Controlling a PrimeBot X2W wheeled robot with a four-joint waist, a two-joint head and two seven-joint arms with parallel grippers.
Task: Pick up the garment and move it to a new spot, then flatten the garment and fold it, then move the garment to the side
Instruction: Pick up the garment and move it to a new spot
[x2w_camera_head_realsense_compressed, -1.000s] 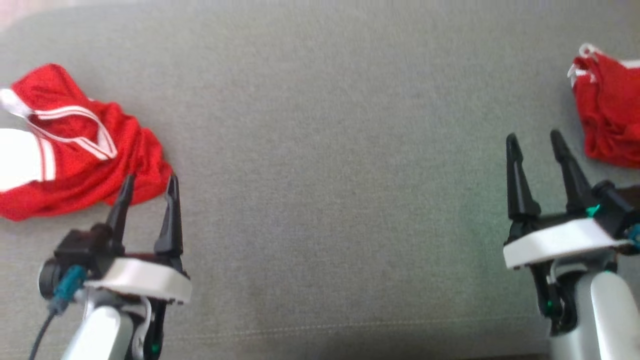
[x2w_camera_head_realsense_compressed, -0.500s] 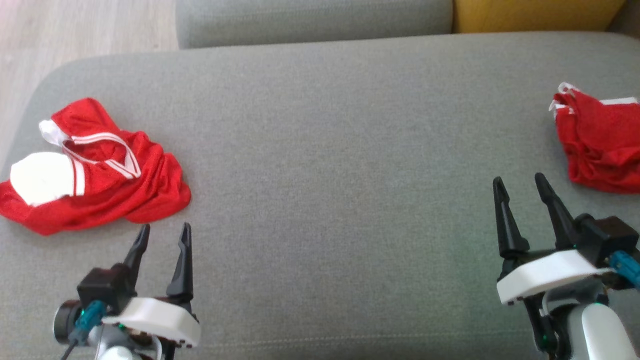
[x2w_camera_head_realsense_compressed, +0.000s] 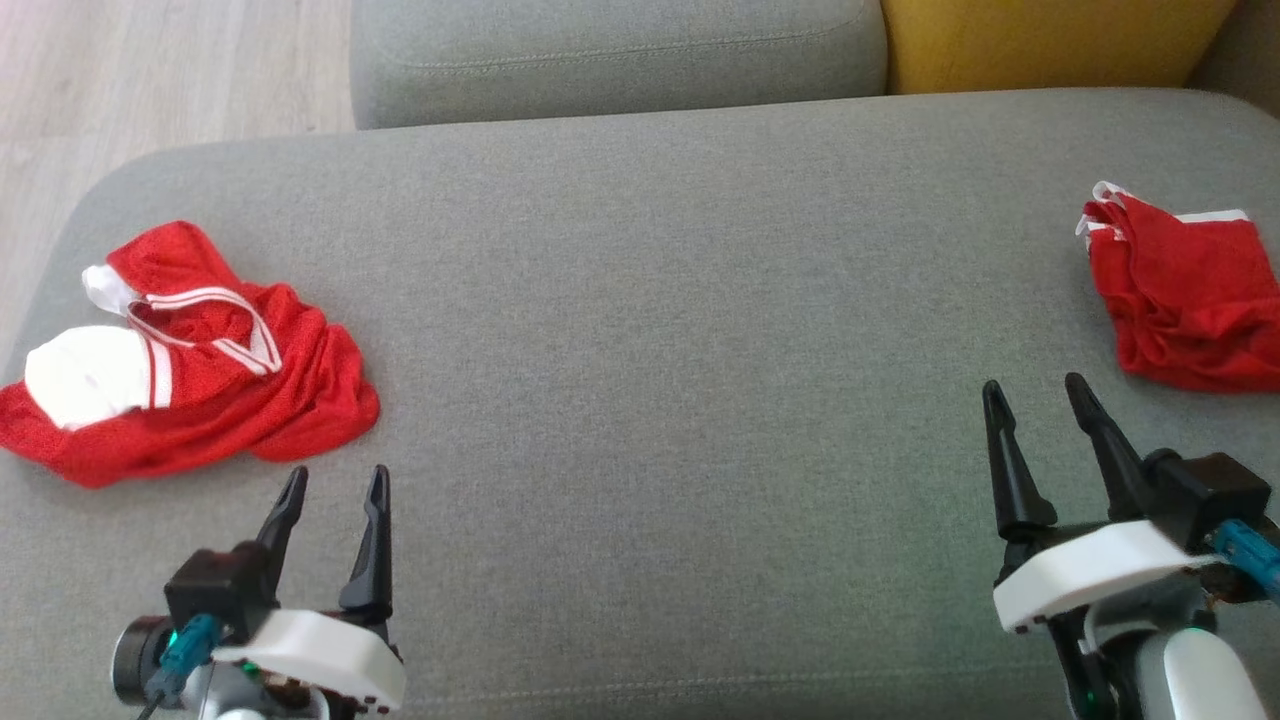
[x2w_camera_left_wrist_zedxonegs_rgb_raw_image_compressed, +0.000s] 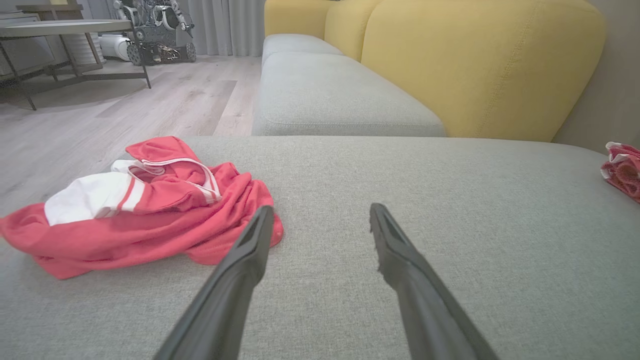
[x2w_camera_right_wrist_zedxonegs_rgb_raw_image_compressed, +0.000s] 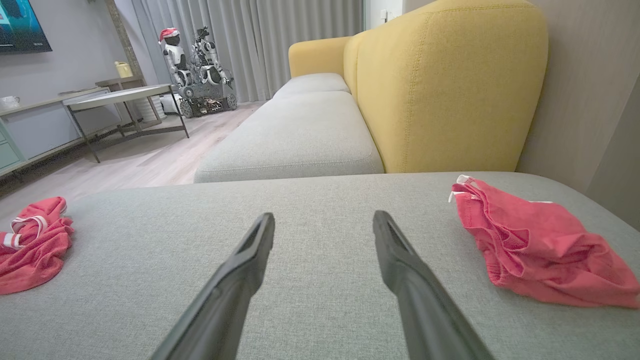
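The crumpled red mesh garment with white trim (x2w_camera_head_realsense_compressed: 200, 380) lies on the grey sofa cushion (x2w_camera_head_realsense_compressed: 650, 350), at ten o'clock from the left pincer (x2w_camera_head_realsense_compressed: 335, 475), which gapes empty, as does the right pincer (x2w_camera_head_realsense_compressed: 1030, 385). It looks light, limp and slippery; I'd pinch its banded edge.

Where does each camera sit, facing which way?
Head view: on the head, looking down at the grey cushion; left gripper and right gripper below.
Left wrist view: from the wrist, along its fingers toward the yellow backrest; crumpled garment at left.
Right wrist view: likewise; second garment at right.
Shared: both wrist views show both garments.
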